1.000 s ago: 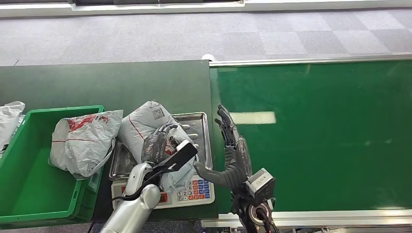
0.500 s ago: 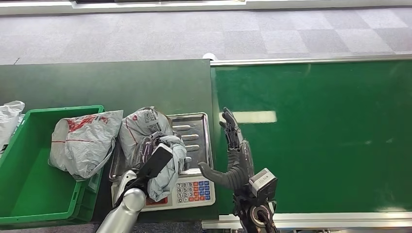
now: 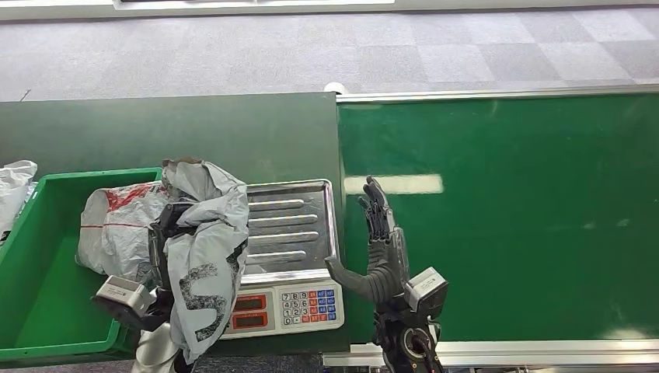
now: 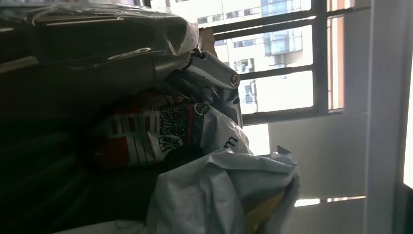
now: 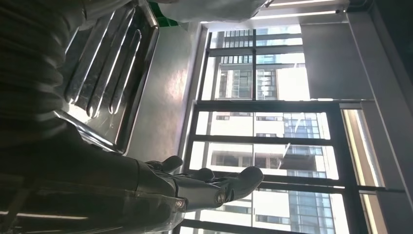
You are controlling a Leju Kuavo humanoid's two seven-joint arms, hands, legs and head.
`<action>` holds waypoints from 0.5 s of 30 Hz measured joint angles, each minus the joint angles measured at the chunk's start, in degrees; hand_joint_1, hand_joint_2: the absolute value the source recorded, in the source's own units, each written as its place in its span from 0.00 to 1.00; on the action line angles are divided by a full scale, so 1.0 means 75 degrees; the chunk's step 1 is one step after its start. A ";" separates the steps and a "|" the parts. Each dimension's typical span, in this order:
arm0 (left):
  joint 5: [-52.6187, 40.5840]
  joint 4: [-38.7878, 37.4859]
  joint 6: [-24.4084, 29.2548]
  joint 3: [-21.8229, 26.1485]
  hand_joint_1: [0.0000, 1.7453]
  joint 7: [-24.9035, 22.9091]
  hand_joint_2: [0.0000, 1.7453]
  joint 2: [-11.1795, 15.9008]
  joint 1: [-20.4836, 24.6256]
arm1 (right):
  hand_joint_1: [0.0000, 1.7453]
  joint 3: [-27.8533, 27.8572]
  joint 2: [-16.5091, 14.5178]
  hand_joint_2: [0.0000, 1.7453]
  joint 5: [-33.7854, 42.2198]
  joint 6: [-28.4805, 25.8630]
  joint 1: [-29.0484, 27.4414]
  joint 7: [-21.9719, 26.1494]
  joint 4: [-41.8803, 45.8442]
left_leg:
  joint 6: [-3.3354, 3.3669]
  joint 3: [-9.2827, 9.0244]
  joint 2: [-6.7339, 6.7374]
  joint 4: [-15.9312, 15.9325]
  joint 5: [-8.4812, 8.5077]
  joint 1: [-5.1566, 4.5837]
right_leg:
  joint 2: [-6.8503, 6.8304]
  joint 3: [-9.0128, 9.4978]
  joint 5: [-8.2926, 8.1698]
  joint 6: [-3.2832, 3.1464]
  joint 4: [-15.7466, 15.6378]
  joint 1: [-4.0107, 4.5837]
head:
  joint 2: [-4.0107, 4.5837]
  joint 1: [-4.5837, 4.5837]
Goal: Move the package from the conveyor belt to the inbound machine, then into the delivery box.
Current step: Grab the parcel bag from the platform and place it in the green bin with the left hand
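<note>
grey plastic package [image 3: 203, 256] is gripped by the left hand [image 3: 165, 241], whose dark fingers wrap its crumpled upper part; the package hangs down from the hand, raised off the steel tray [image 3: 289, 229] of the scale [image 3: 284, 303]. the package sits between the tray and the green bin [image 3: 47, 303], over the bin's near edge. in the left wrist view the package [image 4: 219, 195] lies close against the hand, with red and white print on a bag beside it.

a second bag [image 3: 124, 225], white with red marks, lies in the bin on the far side of the left hand from the scale.

the right hand [image 3: 381, 249] is open, holding nothing, fingers extended and thumb spread toward the scale. it stands over the near edge of the green conveyor belt [image 3: 505, 217], just beside the tray. the right wrist view shows the fingers [image 5: 214, 187] apart and the ribbed tray [image 5: 104, 68] beside the hand.
</note>
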State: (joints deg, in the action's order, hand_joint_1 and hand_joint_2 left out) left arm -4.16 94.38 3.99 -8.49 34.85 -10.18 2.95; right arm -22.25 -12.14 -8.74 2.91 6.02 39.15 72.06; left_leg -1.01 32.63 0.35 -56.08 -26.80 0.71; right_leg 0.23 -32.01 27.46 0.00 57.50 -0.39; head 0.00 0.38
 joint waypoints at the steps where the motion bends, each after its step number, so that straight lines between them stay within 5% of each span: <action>1: 0.0054 0.0255 0.0113 0.0000 0.98 0.0127 1.00 0.0020 -0.0079 | 0.00 0.0007 0.0001 1.00 0.0004 -0.0004 -0.0006 0.0000 -0.0022 | 0.0000 0.0000 0.0001 0.0000 0.0000 0.0000 | 0.0000 0.0000 0.0000 0.0000 0.0000 0.0000 | 0.0000 0.0001; 5: 0.0182 0.1341 0.1033 0.0111 0.96 0.0606 1.00 0.0153 -0.0385 | 0.00 0.0047 0.0020 1.00 0.0107 -0.0074 -0.0086 0.0034 -0.0120 | 0.0000 0.0002 0.0000 0.0000 0.0000 0.0000 | 0.0000 0.0000 0.0000 0.0000 0.0000 0.0000 | 0.0000 -0.0001; 10: 0.0252 0.2295 0.3484 0.0850 0.96 0.0656 1.00 0.0520 -0.0436 | 0.00 0.0228 0.0028 1.00 0.0225 -0.0165 -0.0249 0.0094 -0.0187 | 0.0000 0.0000 -0.0001 0.0001 0.0000 0.0001 | -0.0002 -0.0001 0.0003 -0.0004 0.0000 0.0001 | 0.0000 0.0001; 15: 0.0284 0.2289 0.4082 0.1919 0.96 0.0639 1.00 0.0878 -0.0359 | 0.00 0.0393 0.0027 1.00 0.0162 -0.0241 -0.0334 0.0068 -0.0189 | -0.0001 -0.0002 0.0002 0.0002 0.0001 0.0003 | -0.0002 -0.0001 0.0005 -0.0007 0.0000 0.0004 | 0.0000 0.0000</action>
State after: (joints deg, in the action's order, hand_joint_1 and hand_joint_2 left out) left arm -2.03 111.55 34.61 5.90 39.65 -3.60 0.25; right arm -19.29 -11.93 -7.52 1.10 3.51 39.65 70.64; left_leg -1.02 32.62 0.36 -56.07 -26.79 0.73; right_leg 0.22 -32.02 27.50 -0.05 57.50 -0.36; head 0.00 0.38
